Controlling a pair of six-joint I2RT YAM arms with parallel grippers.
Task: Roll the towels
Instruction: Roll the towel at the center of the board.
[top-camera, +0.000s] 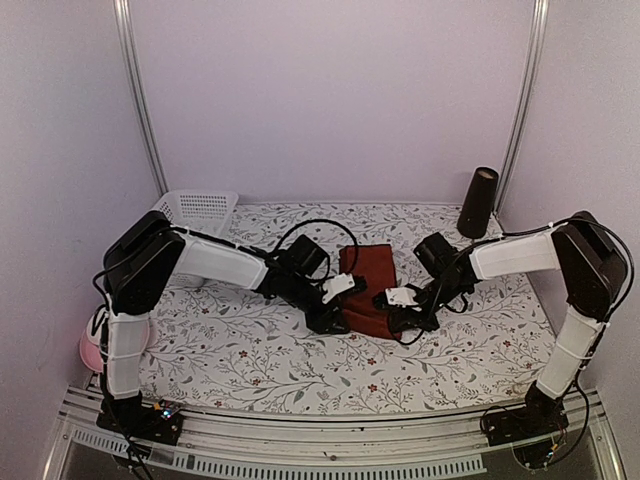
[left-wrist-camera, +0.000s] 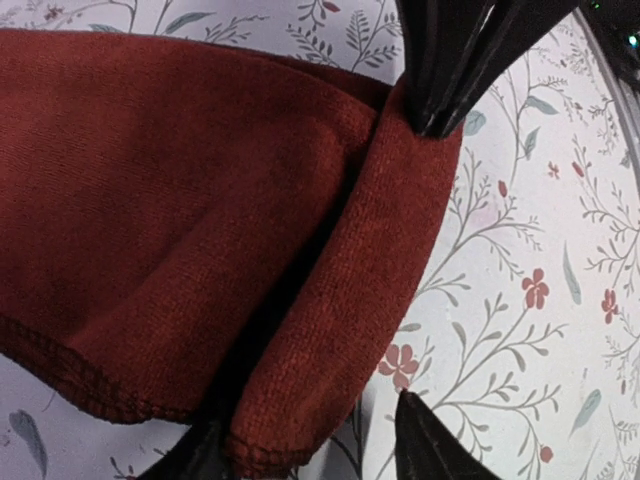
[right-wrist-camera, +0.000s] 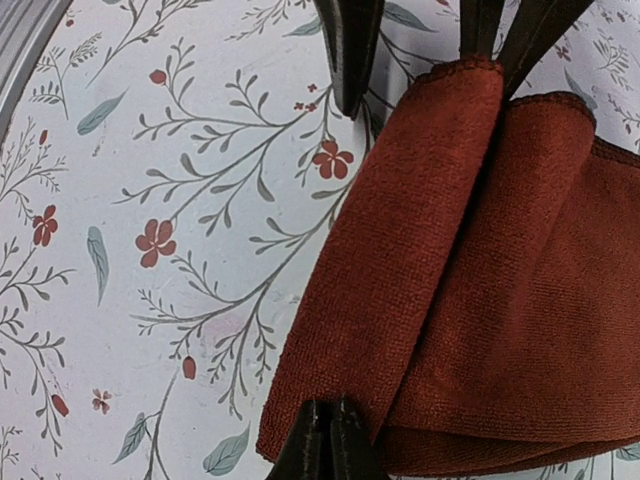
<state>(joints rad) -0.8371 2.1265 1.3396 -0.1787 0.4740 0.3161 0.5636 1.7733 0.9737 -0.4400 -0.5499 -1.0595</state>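
Right gripper (right-wrist-camera: 325, 440) pinches the towel (right-wrist-camera: 480, 280) fold at its view's bottom edge; left gripper (left-wrist-camera: 310, 445) straddles it, half-wide. Roll both ends level.

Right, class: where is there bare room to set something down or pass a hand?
Free: the near strip of flowered tablecloth before the metal front rail, and the back between the white plastic basket and dark tapered cylinder. Crowded: the centre, where left hand and right hand meet at the dark red cloth towel.

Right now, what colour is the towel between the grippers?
Plain dark red-maroon, no pattern. The towel shows best in the left wrist view.
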